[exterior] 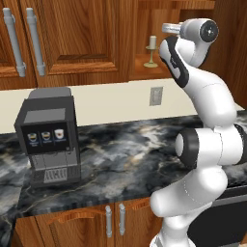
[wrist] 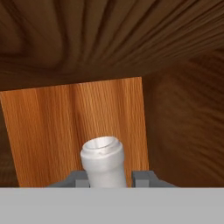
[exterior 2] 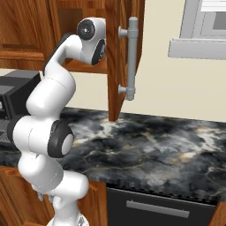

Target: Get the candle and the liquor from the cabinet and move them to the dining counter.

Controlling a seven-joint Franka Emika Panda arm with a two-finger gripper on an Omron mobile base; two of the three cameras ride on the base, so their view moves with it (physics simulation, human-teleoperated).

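Observation:
The liquor [wrist: 103,159] shows in the hand view as a pale cap and neck standing between my two dark fingertips [wrist: 142,177], which sit close against its sides. My gripper [wrist: 109,178] is shut on it, inside the reddish-brown cabinet [exterior: 82,34], close under its dark ceiling. In the left base view the gripper [exterior: 169,28] reaches into the open cabinet bay above the candle [exterior: 152,49]. The candle stands upright on the shelf, cream in an olive-gold holder. The dining counter is out of view.
The open cabinet door [exterior 2: 118,66] with its grey bar handle [exterior 2: 132,57] stands just right of my arm. A black coffee machine [exterior: 48,140] sits on the marbled worktop [exterior: 125,159] below. A wall outlet [exterior: 156,95] is under the cabinet.

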